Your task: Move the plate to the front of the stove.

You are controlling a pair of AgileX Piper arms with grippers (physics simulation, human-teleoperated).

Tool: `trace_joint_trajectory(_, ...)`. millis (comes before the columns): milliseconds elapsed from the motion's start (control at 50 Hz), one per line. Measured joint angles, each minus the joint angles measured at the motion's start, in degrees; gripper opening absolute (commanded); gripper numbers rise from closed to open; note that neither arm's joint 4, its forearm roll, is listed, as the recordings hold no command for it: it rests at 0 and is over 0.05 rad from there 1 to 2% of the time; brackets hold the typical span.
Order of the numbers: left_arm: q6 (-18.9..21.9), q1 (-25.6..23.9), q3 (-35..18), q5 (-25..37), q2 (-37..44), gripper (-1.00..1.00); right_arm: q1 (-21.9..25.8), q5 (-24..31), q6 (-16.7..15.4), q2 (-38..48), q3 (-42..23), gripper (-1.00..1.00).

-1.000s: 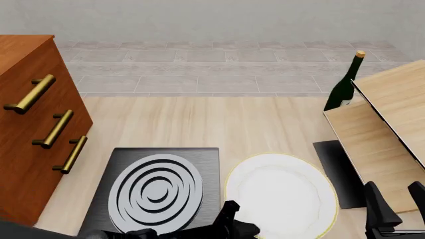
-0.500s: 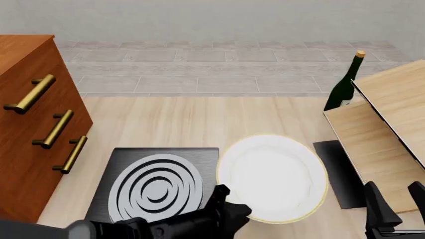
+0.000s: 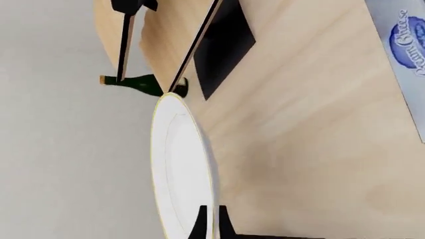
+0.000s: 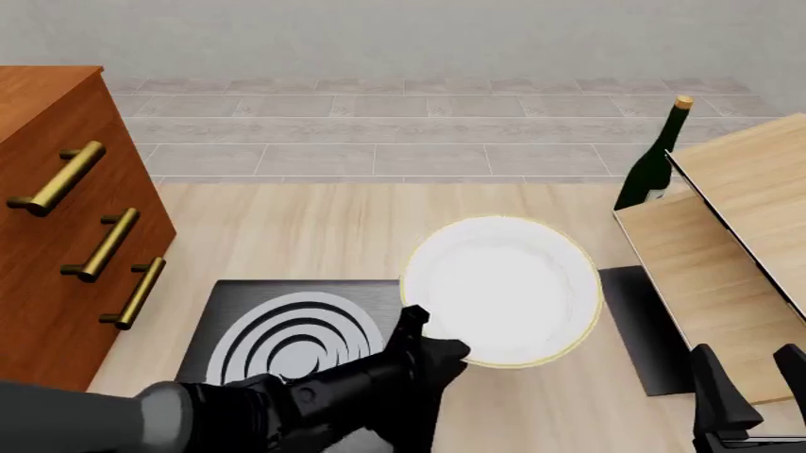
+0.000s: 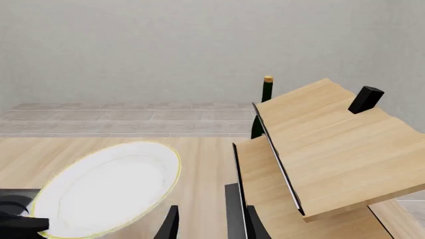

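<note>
The round white plate [image 4: 504,288] with its thin gold rim hangs tilted above the table, just right of the stove [image 4: 271,326]. My left gripper [image 4: 435,342] is shut on the plate's near rim. The left wrist view shows the plate [image 3: 179,159] nearly edge-on, with the left gripper [image 3: 211,225] clamping that rim. The stove is a black slab with grey ring burner, and my left arm covers its near part. My right gripper [image 4: 753,387] stays open at the table's near right, off the plate. In the right wrist view the plate [image 5: 106,186] lies ahead of the open right gripper [image 5: 212,225].
A wooden drawer cabinet [image 4: 63,236] with brass handles stands at the left. A green wine bottle [image 4: 652,170] and a light wooden shelf rack [image 4: 724,255] fill the right side, with a plain dark mat [image 4: 640,326] at the rack's foot. A blue-lettered package [image 3: 406,42] lies on the table.
The left gripper has raised the plate off the table and carried it away from me, slightly leftward. The left arm has stretched forward over the stove. The right arm has stayed still.
</note>
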Motion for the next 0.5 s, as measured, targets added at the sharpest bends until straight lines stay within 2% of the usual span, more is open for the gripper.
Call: trace_joint_trajectory(500,2.3,10.3,-7.2,4.3,-0.7,-1.00,0.0,0.0,0.0,0.0,0.0,1.00)
